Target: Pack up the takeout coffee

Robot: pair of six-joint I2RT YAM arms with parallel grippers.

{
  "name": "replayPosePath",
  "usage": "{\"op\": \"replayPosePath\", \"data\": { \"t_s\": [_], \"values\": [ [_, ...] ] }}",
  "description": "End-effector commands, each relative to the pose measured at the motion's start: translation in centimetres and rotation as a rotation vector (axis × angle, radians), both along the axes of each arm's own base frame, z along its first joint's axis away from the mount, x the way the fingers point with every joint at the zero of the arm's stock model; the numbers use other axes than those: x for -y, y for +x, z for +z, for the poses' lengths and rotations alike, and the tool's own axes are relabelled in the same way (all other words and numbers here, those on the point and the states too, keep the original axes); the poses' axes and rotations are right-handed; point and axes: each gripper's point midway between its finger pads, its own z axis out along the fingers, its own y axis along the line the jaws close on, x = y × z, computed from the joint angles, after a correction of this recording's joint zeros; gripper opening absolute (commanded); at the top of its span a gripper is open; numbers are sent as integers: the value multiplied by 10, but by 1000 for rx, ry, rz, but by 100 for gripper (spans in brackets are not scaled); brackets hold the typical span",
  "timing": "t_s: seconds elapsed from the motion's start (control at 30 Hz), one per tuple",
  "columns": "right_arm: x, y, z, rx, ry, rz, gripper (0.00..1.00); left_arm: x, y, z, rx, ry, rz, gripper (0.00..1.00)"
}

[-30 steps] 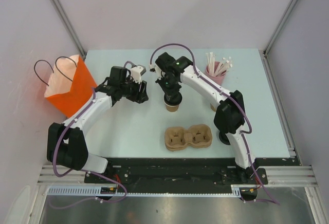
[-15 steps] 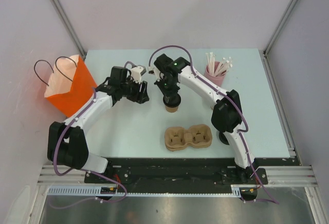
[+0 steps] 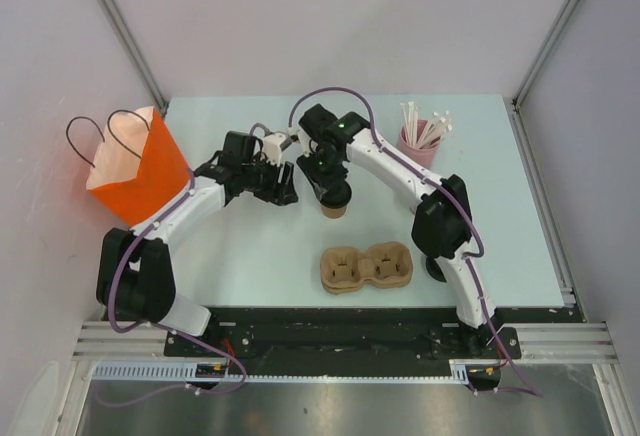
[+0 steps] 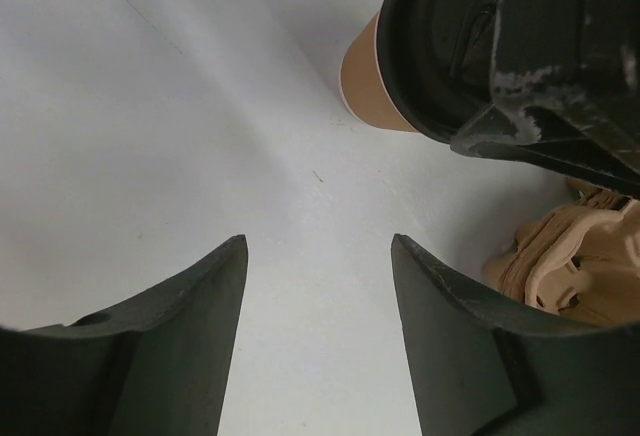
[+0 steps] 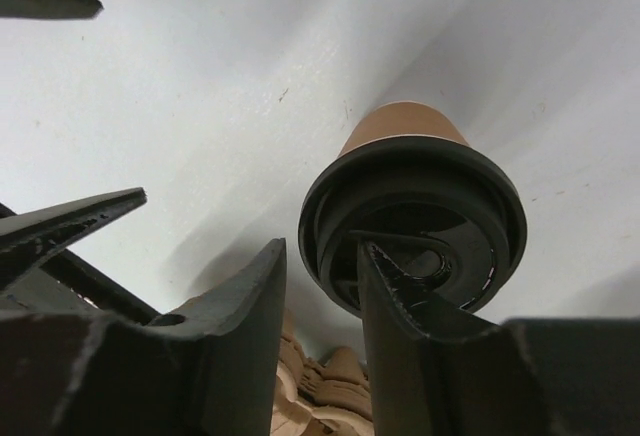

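A small brown paper coffee cup with a black lid stands upright near the middle of a pale blue table. It is behind a brown cardboard cup carrier and apart from it.

The right arm arches in from the right and bends down over the cup, with the right claw pointing straight down at the lid. In the right wrist view the right claw is narrowly open astride the near rim of the lid. One finger is over the lid's sunken top and the other is just outside the rim, with a sliver of table showing between them.

The left arm reaches in low from the left. The left claw is just beside the cup, level with it and aimed toward it. Its two fingers are wide apart over bare table, with nothing between them.

An orange paper bag stands at the table's left edge, and a pink straw holder stands at the back right.

Compared with a second ago, the left arm has stretched closer to the cup. The cup has not moved.
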Motion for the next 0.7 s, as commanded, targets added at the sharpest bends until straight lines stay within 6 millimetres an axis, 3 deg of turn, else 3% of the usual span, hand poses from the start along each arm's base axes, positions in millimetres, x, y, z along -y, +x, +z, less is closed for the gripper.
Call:
{"op": "replayPosePath", "data": {
  "t_s": [0.0, 0.23, 0.27, 0.33, 0.37, 0.4, 0.43, 0.5, 0.53, 0.67],
  "values": [
    [-9, 6, 48, 109, 101, -9, 44, 13, 4, 26, 64, -45, -31, 65],
    [-9, 8, 92, 197, 183, -34, 56, 17, 8, 24, 51, -50, -29, 63],
    [-2, 10, 107, 242, 187, -64, 56, 18, 8, 26, 51, -52, -33, 63],
    [16, 22, 99, 250, 196, -158, 51, 25, 13, 34, 40, -88, -21, 61],
    [25, 19, 116, 260, 269, -182, 47, 28, 14, 32, 18, -101, -17, 61],
    [52, 23, 77, 178, 246, -253, 39, 32, 16, 35, 16, -116, -19, 60],
    [51, 36, 85, 206, 356, -284, 33, 36, 18, 39, 13, -135, -23, 58],
    [55, 27, 94, 145, 516, -309, 24, 43, 22, 33, -25, -158, -15, 54],
    [64, 33, 80, 143, 545, -341, 23, 48, 21, 32, -43, -174, -25, 51],
    [72, 30, 66, 81, 562, -341, 31, 61, 21, 27, -98, -217, -42, 49]
  ]
}}
